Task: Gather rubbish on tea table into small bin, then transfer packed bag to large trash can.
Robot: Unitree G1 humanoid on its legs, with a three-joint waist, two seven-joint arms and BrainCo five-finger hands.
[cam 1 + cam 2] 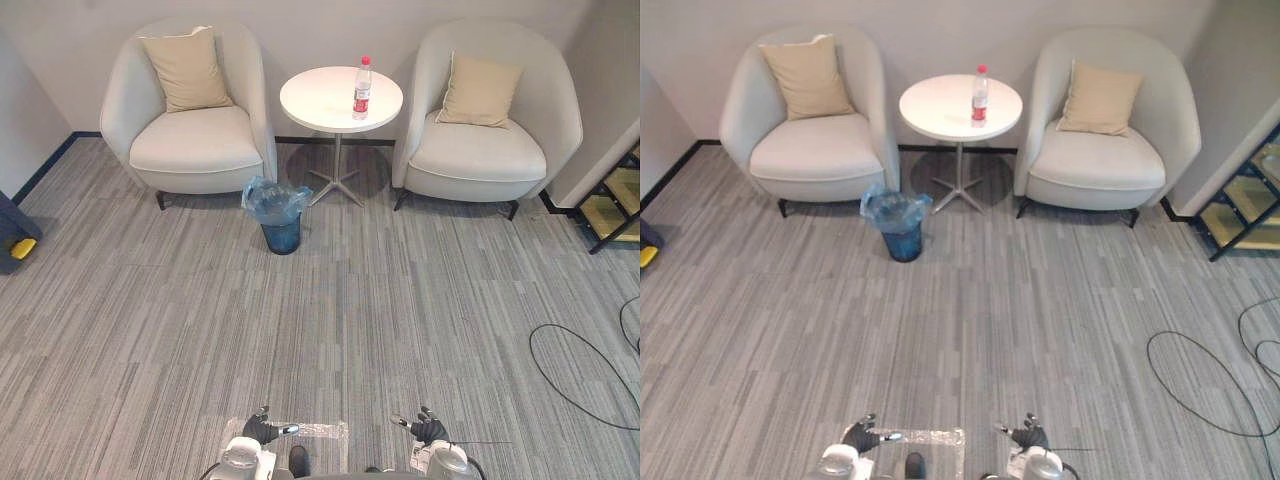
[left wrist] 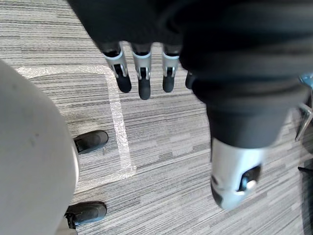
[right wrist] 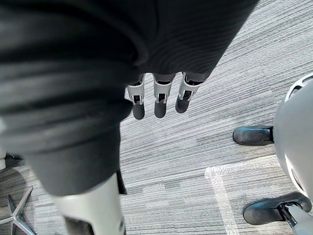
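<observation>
Fingers (image 2: 144, 83) on left hand (image 1: 260, 430) and right hand (image 1: 428, 430) hang loose, empty, while the clear red-labelled plastic bottle (image 1: 362, 88) stands on round white table (image 1: 315, 100), well away. A clumsy grab might tip it, missing the blue-bagged small bin (image 1: 279, 222).

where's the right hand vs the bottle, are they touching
Apart. The left eye view shows the bottle standing on the round table, with a wide stretch of carpet between it and the right hand.
</observation>
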